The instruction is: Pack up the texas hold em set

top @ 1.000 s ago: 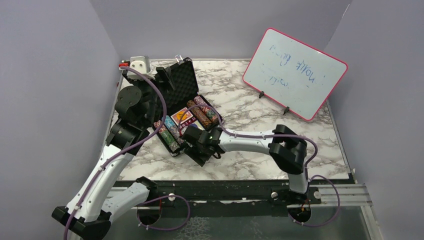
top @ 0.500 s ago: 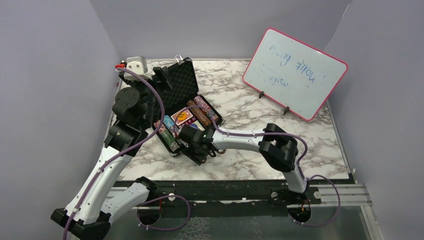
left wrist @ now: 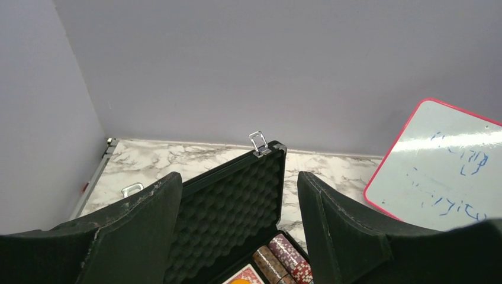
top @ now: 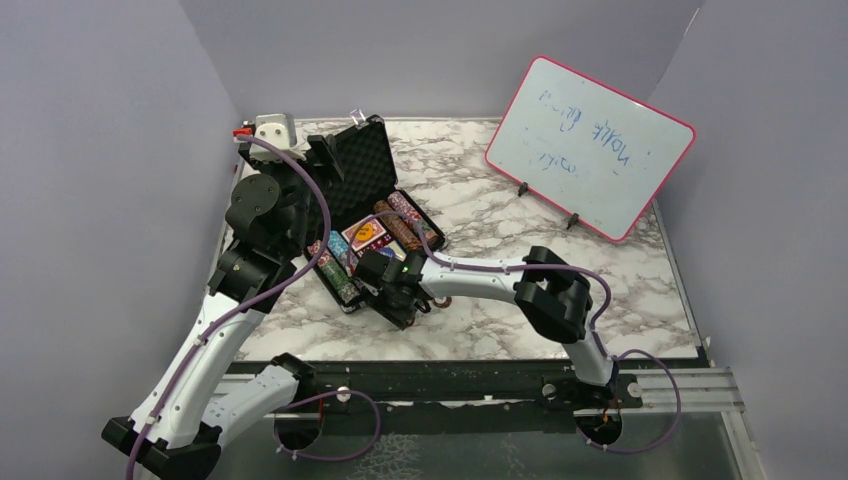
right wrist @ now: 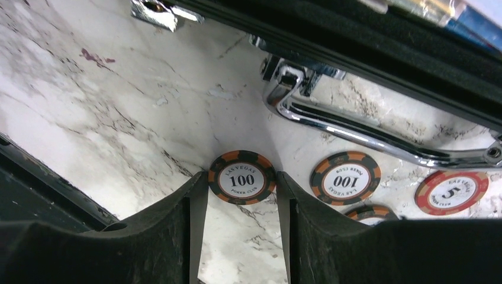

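Note:
The black briefcase point(top: 362, 160) lies open at the back left, its foam lid point(left wrist: 231, 207) upright. Rows of striped chips point(top: 405, 222) and a red card deck point(top: 365, 235) lie in its base. Loose chips rest on the marble by the silver handle point(right wrist: 355, 133). My right gripper point(right wrist: 241, 186) is down at the table, its fingertips point(right wrist: 198, 186) against both edges of a flat black-and-orange 100 chip point(right wrist: 242, 177). Another 100 chip point(right wrist: 345, 177) and a red 5 chip point(right wrist: 451, 192) lie just to its right. My left gripper point(left wrist: 238, 177) hangs open above the lid, holding nothing.
A pink-framed whiteboard point(top: 590, 145) stands propped at the back right. Grey walls close in the marble table point(top: 520, 320) on three sides. The white and red object point(top: 275, 128) at the back left is part of my left arm's wrist.
My right gripper has stayed by the case's front edge and its jaws have narrowed onto the 100 chip. The left arm has hardly moved.

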